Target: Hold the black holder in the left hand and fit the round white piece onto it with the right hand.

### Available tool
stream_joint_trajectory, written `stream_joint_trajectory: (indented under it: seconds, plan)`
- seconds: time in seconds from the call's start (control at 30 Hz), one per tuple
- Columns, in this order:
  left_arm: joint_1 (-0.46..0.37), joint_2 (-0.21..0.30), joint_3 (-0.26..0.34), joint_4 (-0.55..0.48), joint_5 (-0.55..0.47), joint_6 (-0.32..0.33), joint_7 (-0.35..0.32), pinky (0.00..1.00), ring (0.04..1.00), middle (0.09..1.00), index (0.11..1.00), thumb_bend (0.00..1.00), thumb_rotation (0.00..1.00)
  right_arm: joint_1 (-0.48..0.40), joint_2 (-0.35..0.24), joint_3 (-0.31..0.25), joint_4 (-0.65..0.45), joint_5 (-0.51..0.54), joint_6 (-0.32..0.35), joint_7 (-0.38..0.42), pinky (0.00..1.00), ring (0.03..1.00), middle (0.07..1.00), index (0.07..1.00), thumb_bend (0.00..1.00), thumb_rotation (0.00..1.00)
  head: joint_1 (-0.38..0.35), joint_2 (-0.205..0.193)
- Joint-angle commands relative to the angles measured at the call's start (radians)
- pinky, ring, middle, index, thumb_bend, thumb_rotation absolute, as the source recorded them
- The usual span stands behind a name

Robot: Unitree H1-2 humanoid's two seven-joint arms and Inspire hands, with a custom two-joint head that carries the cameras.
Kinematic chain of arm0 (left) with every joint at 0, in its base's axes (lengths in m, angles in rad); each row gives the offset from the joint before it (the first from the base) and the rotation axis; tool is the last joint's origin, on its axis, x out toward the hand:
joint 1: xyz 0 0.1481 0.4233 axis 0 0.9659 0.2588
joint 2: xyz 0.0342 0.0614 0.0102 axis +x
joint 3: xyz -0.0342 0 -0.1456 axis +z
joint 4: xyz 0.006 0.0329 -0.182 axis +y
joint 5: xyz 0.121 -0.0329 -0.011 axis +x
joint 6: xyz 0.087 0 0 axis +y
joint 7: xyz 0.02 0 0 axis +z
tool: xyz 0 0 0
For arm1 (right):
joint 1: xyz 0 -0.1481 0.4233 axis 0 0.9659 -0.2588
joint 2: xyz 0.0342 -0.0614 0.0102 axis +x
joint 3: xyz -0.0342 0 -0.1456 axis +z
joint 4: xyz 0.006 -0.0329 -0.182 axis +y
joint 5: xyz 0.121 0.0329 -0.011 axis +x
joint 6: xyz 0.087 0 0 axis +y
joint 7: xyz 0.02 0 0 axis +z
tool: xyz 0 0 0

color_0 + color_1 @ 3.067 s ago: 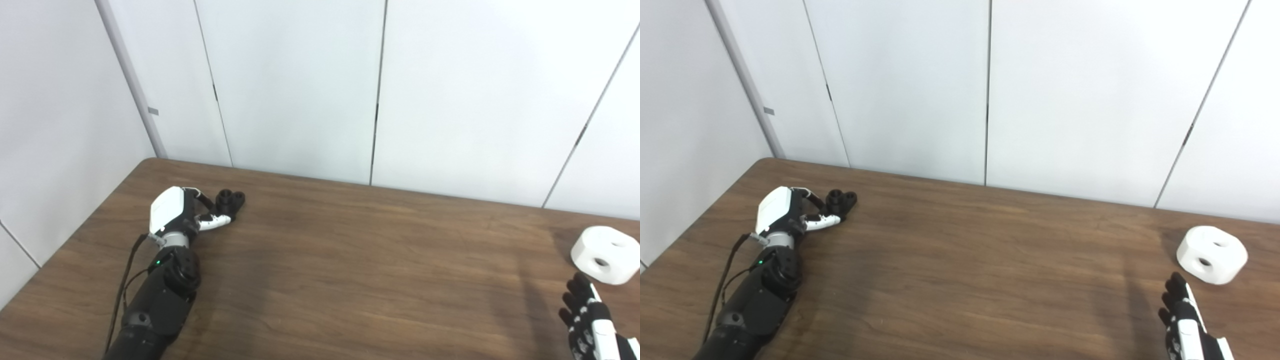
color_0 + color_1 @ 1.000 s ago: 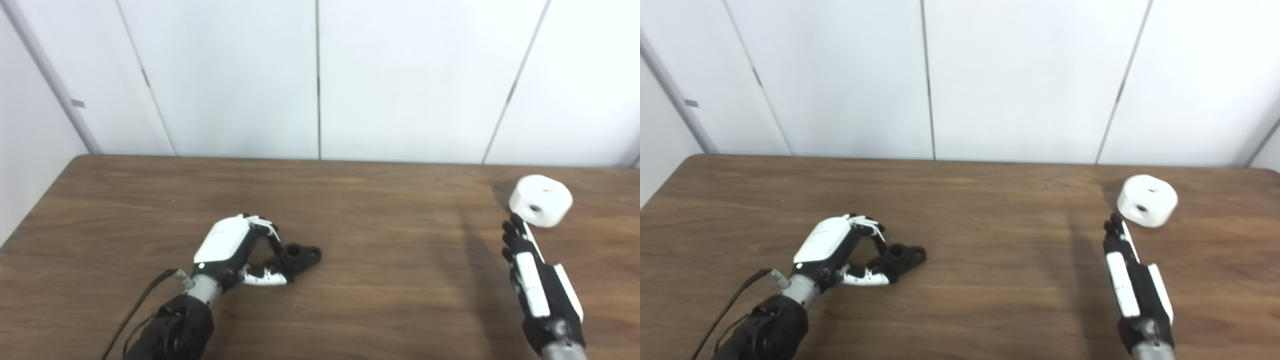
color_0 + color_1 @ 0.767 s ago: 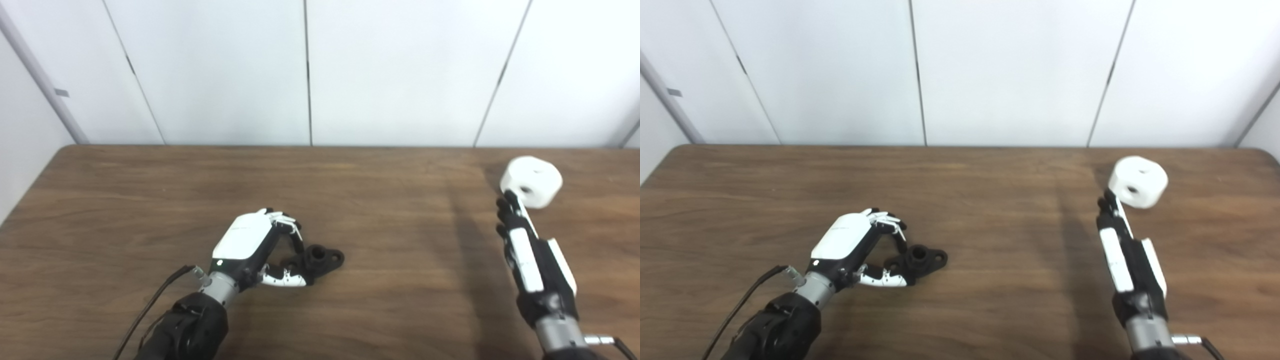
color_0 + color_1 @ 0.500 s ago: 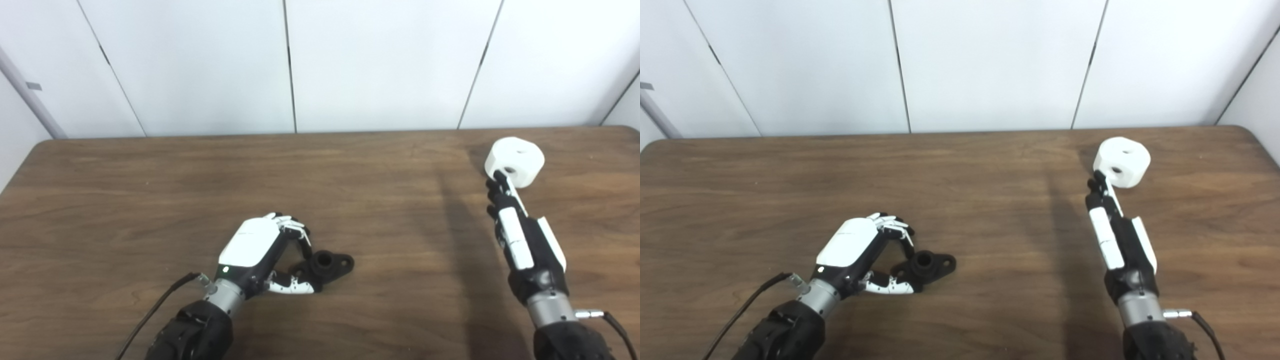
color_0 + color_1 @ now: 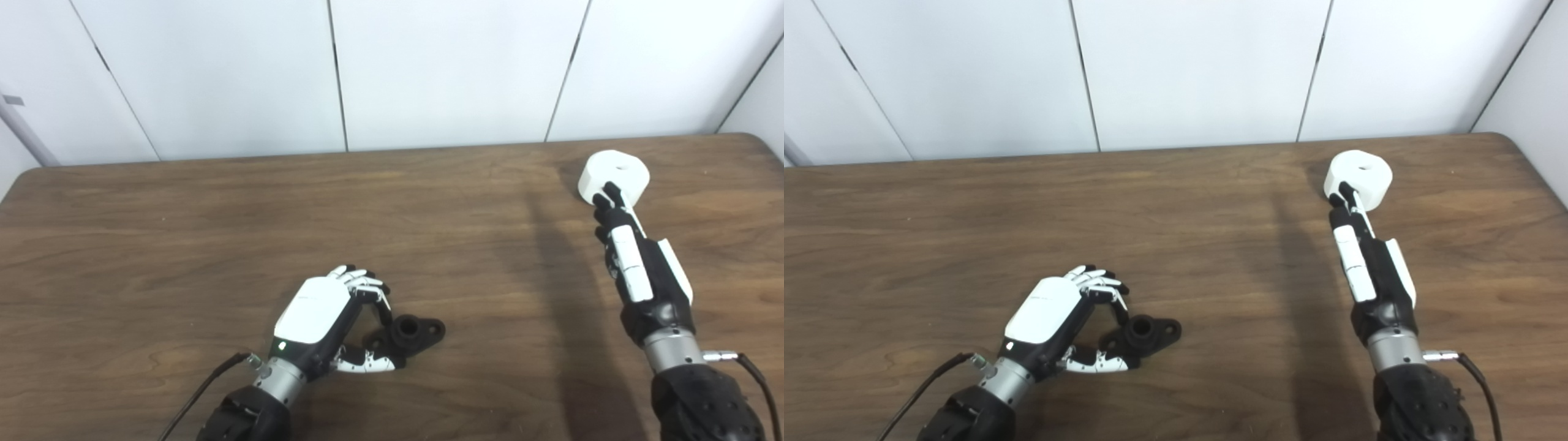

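Black holder (image 5: 409, 334) at six o'clock on my table (image 5: 184, 226), round white piece (image 5: 614, 177) at two.
My right hand (image 5: 634, 263) reaches flat, fingers straight, tips touching the piece, gripping nothing; my left hand (image 5: 324, 318) pinches the holder.

The left hand (image 5: 324, 315), low and left of centre, curls its fingers (image 5: 367, 288) and thumb in a pinch. The right hand (image 5: 637, 257), at the right, stretches its straight fingers (image 5: 606, 202) toward the upper right.

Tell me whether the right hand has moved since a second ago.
Yes. The right hand has advanced toward the round white piece, fingertips now overlapping its near side.
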Motion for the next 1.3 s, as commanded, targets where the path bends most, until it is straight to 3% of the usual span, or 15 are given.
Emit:
stream_joint_trajectory:
  seconds: [0.0, 0.2, 0.47, 0.57, 0.73, 0.87, 0.93, 0.97, 1.0, 1.07, 1.27]
  plan:
    - [0.0, -0.006, -0.004, 0.008, 0.018, -0.025, 0.014, 0.93, 0.855, 0.757, 0.485, 0.52, 0.05, -0.022, -0.009, -0.014, -0.039, 0.005, -0.012, -0.009, 1.0, 0.991, 0.973, 1.0, 0.58, 0.93, -0.003, -0.002]
    - [0.003, -0.008, 0.004, 0.006, 0.024, -0.014, 0.008, 0.93, 0.859, 0.761, 0.485, 0.52, 0.05, -0.036, -0.015, -0.031, -0.021, -0.001, -0.039, -0.016, 1.0, 0.981, 0.965, 0.995, 0.56, 0.91, -0.013, -0.011]
    - [0.008, -0.006, 0.016, 0.016, 0.029, -0.012, 0.011, 0.92, 0.855, 0.762, 0.486, 0.52, 0.05, -0.063, -0.06, -0.032, -0.004, -0.116, -0.055, -0.049, 1.0, 0.953, 0.949, 0.966, 0.58, 0.72, -0.068, -0.039]
    - [0.009, -0.003, 0.021, 0.014, 0.023, -0.015, 0.008, 0.92, 0.855, 0.761, 0.485, 0.52, 0.05, -0.087, -0.095, -0.026, -0.003, -0.217, -0.02, -0.068, 0.92, 0.93, 0.924, 0.925, 0.62, 0.69, -0.082, -0.042]
    - [0.01, 0.007, 0.03, 0.019, 0.016, -0.027, 0.01, 0.92, 0.854, 0.757, 0.485, 0.52, 0.05, -0.137, -0.144, -0.055, 0.016, -0.26, 0.018, -0.066, 0.89, 0.908, 0.897, 0.841, 0.67, 0.49, -0.129, -0.054]
    - [0.013, 0.013, 0.043, 0.027, 0.012, -0.048, 0.022, 0.89, 0.84, 0.747, 0.485, 0.52, 0.05, -0.175, -0.19, -0.059, 0.039, -0.328, 0.032, -0.057, 0.65, 0.779, 0.821, 0.806, 0.72, 0.38, -0.171, -0.063]
    - [0.013, 0.015, 0.05, 0.028, 0.009, -0.053, 0.02, 0.89, 0.838, 0.746, 0.485, 0.52, 0.05, -0.194, -0.219, -0.055, 0.052, -0.366, 0.031, -0.054, 0.62, 0.759, 0.804, 0.8, 0.73, 0.37, -0.189, -0.065]
    - [0.014, 0.016, 0.053, 0.027, 0.007, -0.053, 0.018, 0.89, 0.838, 0.746, 0.485, 0.52, 0.05, -0.205, -0.234, -0.051, 0.06, -0.39, 0.032, -0.05, 0.63, 0.762, 0.804, 0.799, 0.74, 0.38, -0.197, -0.067]
    - [0.014, 0.018, 0.056, 0.026, 0.006, -0.055, 0.017, 0.89, 0.838, 0.744, 0.485, 0.52, 0.05, -0.219, -0.25, -0.05, 0.069, -0.412, 0.032, -0.042, 0.73, 0.823, 0.836, 0.799, 0.75, 0.37, -0.2, -0.068]
    - [0.016, 0.021, 0.061, 0.021, 0.006, -0.051, 0.009, 0.89, 0.835, 0.742, 0.485, 0.52, 0.05, -0.244, -0.278, -0.045, 0.091, -0.446, 0.032, -0.03, 0.82, 0.874, 0.865, 0.801, 0.75, 0.34, -0.223, -0.074]
    - [0.022, 0.025, 0.072, 0.014, -0.002, -0.048, -0.007, 0.9, 0.837, 0.743, 0.485, 0.52, 0.05, -0.319, -0.333, -0.039, 0.171, -0.548, 0.034, 0.049, 0.85, 0.908, 0.913, 0.829, 0.83, 0.29, -0.261, -0.09]
